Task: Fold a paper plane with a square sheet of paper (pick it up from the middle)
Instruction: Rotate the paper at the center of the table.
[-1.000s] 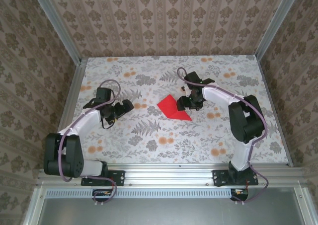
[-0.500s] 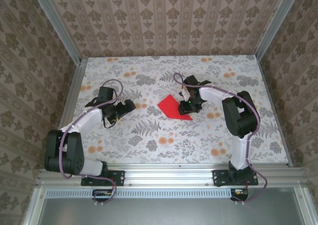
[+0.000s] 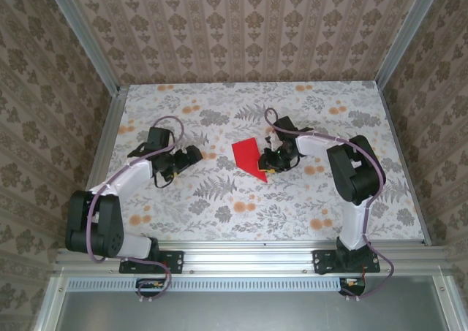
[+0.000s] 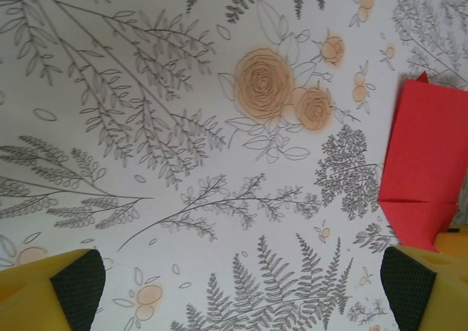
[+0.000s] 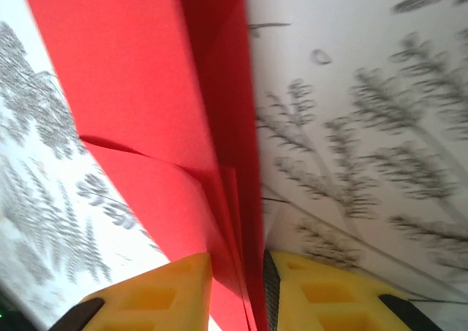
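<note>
The red paper (image 3: 247, 156), folded with a pointed near end, lies mid-table. My right gripper (image 3: 269, 163) sits low at its right edge. In the right wrist view the red paper (image 5: 146, 90) stands up in several layers between the yellow fingers (image 5: 157, 294), and my right gripper (image 5: 238, 280) is closing on that folded edge. My left gripper (image 3: 191, 156) hovers to the left of the paper, apart from it. In the left wrist view my left gripper (image 4: 241, 283) is wide open over bare tabletop, with the red paper (image 4: 428, 156) at the right edge.
The flower-patterned tabletop (image 3: 219, 199) stretches all round the paper. Patterned walls with aluminium posts (image 3: 80, 35) close in the left, back and right sides. A metal rail (image 3: 248, 250) runs along the near edge by the arm bases.
My right gripper has narrowed its jaws onto the paper's right edge and shifted slightly left. The paper's near-right point has drawn in. The left arm has barely moved.
</note>
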